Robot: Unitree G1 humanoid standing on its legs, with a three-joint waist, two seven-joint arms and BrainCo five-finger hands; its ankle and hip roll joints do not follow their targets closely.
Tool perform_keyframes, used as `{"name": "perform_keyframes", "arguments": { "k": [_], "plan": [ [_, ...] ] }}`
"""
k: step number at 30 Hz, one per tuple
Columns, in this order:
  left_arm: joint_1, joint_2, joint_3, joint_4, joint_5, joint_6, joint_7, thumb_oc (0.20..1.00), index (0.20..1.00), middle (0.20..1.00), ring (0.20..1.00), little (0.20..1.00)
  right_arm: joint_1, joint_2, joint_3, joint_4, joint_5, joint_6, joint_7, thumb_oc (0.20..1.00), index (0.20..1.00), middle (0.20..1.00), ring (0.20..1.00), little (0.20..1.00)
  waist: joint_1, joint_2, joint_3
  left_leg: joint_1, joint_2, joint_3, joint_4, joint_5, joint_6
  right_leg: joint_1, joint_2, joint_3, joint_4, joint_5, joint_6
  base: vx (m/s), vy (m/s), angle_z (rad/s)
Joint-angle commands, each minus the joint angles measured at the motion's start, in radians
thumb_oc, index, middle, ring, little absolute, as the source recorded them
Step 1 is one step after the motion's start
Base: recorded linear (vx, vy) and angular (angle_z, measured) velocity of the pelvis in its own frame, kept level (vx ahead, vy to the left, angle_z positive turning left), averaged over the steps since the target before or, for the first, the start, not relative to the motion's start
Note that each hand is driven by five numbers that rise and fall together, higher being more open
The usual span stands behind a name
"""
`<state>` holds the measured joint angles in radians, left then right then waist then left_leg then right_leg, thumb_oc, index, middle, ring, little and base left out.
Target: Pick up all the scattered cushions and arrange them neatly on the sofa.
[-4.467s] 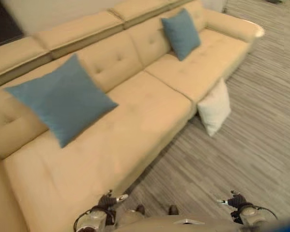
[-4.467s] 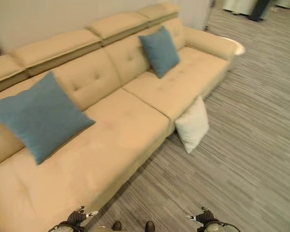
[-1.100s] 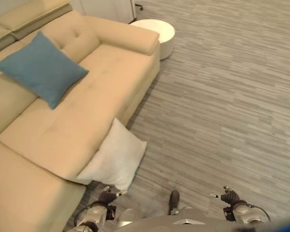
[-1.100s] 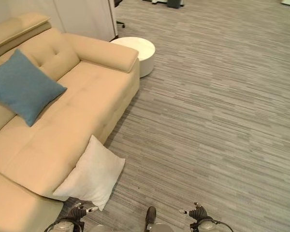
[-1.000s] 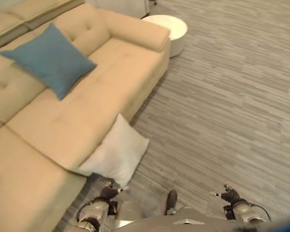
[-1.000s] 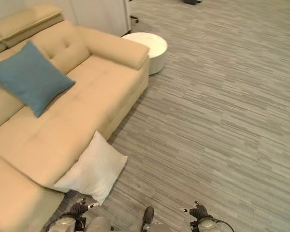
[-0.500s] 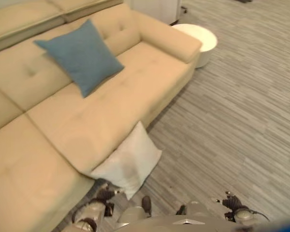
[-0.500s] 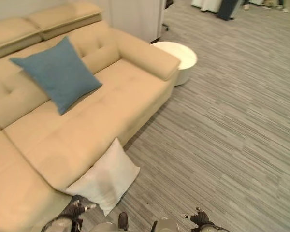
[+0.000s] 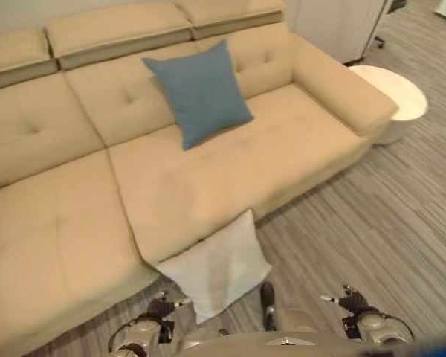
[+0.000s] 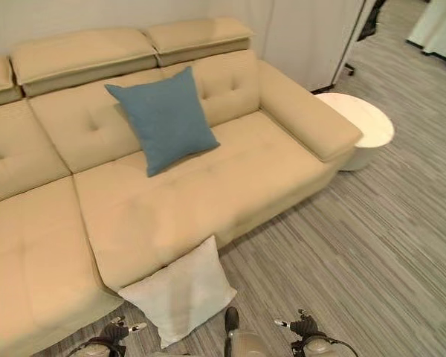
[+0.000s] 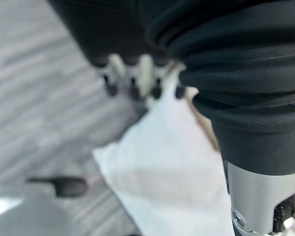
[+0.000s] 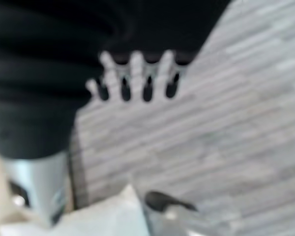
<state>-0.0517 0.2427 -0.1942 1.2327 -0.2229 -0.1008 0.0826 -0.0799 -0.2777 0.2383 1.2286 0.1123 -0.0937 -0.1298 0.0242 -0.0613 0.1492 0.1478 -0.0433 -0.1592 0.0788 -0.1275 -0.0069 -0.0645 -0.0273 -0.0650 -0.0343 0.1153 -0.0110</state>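
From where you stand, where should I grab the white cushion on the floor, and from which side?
Probably its near lower corner, or the free floor-side edges beside it. The white cushion stands tilted on the floor, its upper edge leaning against the sofa's front, so the far side is blocked. Come from the open floor side with the left hand, which hangs nearest; the right hand could support the opposite edge.

Left hand (image 11: 137,73): silver fingers with dark tips in a row, black ribbed cover over the back and wrist. Beside the cover, a polished silver cylindrical thumb with a small screw and a dark slot. Right hand (image 12: 135,78): same build, pale fingers tipped black, black cover, a silver-grey thumb adjoining it.
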Motion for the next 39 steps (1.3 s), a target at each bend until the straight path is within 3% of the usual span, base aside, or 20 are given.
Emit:
{"name": "perform_keyframes", "arguments": {
  "k": [1, 7, 9, 10, 11, 14, 20, 24, 26, 32, 39],
  "plan": [
    [-0.042, 0.040, -0.012, -0.024, -0.001, -0.024, -0.009, 1.000, 1.000, 1.000, 1.000, 1.000, -0.011, -0.035, -0.006, -0.016, 0.003, -0.022, -0.011, 1.000, 1.000, 1.000, 1.000, 1.000, -0.003, -0.019, -0.004, -0.128, -0.007, 0.004, -0.039, 0.078, -0.019, 0.007, -0.031, 0.001, 0.106, -0.118, 0.116, 0.00, -0.169, 0.68],
    [-0.048, 0.036, -0.029, -0.034, -0.013, -0.020, -0.011, 1.000, 1.000, 1.000, 1.000, 1.000, 0.003, -0.038, 0.001, -0.034, 0.011, -0.032, -0.016, 1.000, 1.000, 1.000, 1.000, 1.000, -0.004, -0.034, 0.008, -0.187, 0.008, -0.026, -0.011, 0.098, -0.046, 0.036, -0.029, -0.085, 0.071, -0.134, 0.096, -0.05, -0.120, 0.66],
    [-0.060, 0.033, -0.042, -0.053, -0.022, -0.022, -0.008, 1.000, 1.000, 1.000, 1.000, 1.000, 0.003, -0.046, -0.001, -0.049, 0.017, -0.034, -0.021, 1.000, 1.000, 1.000, 1.000, 1.000, -0.011, -0.040, 0.034, -0.235, 0.017, 0.020, 0.024, 0.106, -0.049, 0.029, -0.042, -0.122, 0.078, -0.137, 0.093, -0.19, -0.037, 0.98],
    [-0.064, 0.031, -0.047, -0.070, -0.026, -0.022, -0.008, 1.000, 1.000, 1.000, 1.000, 1.000, 0.001, -0.049, -0.004, -0.060, 0.021, -0.034, -0.021, 1.000, 1.000, 1.000, 1.000, 1.000, -0.028, -0.037, 0.044, -0.251, 0.055, 0.134, 0.023, 0.111, -0.046, 0.019, -0.056, -0.158, 0.087, -0.141, 0.091, -0.19, 0.021, 1.07],
    [-0.063, 0.030, -0.051, -0.077, -0.026, -0.023, -0.008, 1.000, 1.000, 1.000, 1.000, 1.000, 0.004, -0.047, -0.007, -0.061, 0.021, -0.032, -0.022, 1.000, 1.000, 1.000, 1.000, 1.000, -0.033, -0.033, 0.046, -0.250, 0.076, 0.176, 0.007, 0.120, -0.047, 0.016, -0.060, -0.181, 0.092, -0.149, 0.091, -0.12, 0.033, 1.08],
    [-0.071, 0.037, -0.062, -0.091, -0.020, -0.025, -0.008, 1.000, 1.000, 1.000, 1.000, 1.000, 0.001, -0.043, 0.000, -0.066, 0.021, -0.033, -0.021, 1.000, 1.000, 1.000, 1.000, 1.000, -0.030, -0.030, 0.048, -0.259, 0.086, 0.184, -0.022, 0.141, -0.053, 0.013, -0.066, -0.219, 0.096, -0.154, 0.093, -0.02, 0.025, 0.98],
    [-0.101, 0.055, -0.072, -0.167, -0.042, -0.044, 0.027, 1.000, 1.000, 1.000, 1.000, 1.000, -0.040, -0.038, 0.022, -0.096, 0.035, -0.047, -0.036, 1.000, 1.000, 1.000, 1.000, 1.000, -0.022, -0.029, 0.093, -0.291, 0.077, 0.197, -0.023, 0.141, -0.037, -0.056, -0.094, -0.208, 0.168, -0.157, 0.095, -0.04, 0.088, 0.00],
    [-0.183, 0.072, -0.081, -0.253, -0.098, -0.076, 0.088, 1.000, 1.000, 1.000, 1.000, 1.000, -0.114, -0.043, 0.038, -0.151, 0.067, -0.059, -0.068, 1.000, 1.000, 1.000, 1.000, 1.000, -0.005, -0.025, 0.169, -0.400, 0.061, 0.198, 0.041, 0.140, -0.029, -0.173, -0.127, -0.202, 0.246, -0.154, 0.090, -0.14, 0.071, 0.05],
    [-0.198, 0.073, -0.083, -0.260, -0.107, -0.080, 0.099, 1.000, 1.000, 1.000, 1.000, 1.000, -0.126, -0.044, 0.042, -0.158, 0.072, -0.062, -0.073, 1.000, 1.000, 1.000, 1.000, 1.000, -0.005, -0.025, 0.178, -0.421, 0.062, 0.200, 0.051, 0.140, -0.029, -0.197, -0.129, -0.200, 0.258, -0.153, 0.089, -0.09, 0.016, -0.01],
    [-0.386, 0.101, -0.065, -0.277, -0.240, -0.126, 0.214, 1.000, 1.000, 1.000, 1.000, 1.000, -0.306, -0.097, 0.074, -0.235, 0.119, -0.068, -0.153, 1.000, 1.000, 1.000, 1.000, 1.000, -0.003, -0.014, 0.240, -0.672, 0.065, 0.195, 0.194, 0.122, -0.036, -0.458, -0.151, -0.168, 0.417, -0.186, 0.092, -0.08, 0.002, 0.00],
    [-0.551, 0.145, -0.059, -0.267, -0.306, -0.152, 0.268, 1.000, 1.000, 1.000, 1.000, 1.000, -0.517, -0.187, 0.080, -0.296, 0.152, -0.092, -0.224, 1.000, 1.000, 1.000, 1.000, 1.000, -0.016, -0.001, 0.248, -0.947, 0.068, 0.188, 0.343, 0.107, -0.033, -0.733, -0.181, -0.135, 0.577, -0.211, 0.089, -0.06, 0.011, -0.01]
  ]
}}
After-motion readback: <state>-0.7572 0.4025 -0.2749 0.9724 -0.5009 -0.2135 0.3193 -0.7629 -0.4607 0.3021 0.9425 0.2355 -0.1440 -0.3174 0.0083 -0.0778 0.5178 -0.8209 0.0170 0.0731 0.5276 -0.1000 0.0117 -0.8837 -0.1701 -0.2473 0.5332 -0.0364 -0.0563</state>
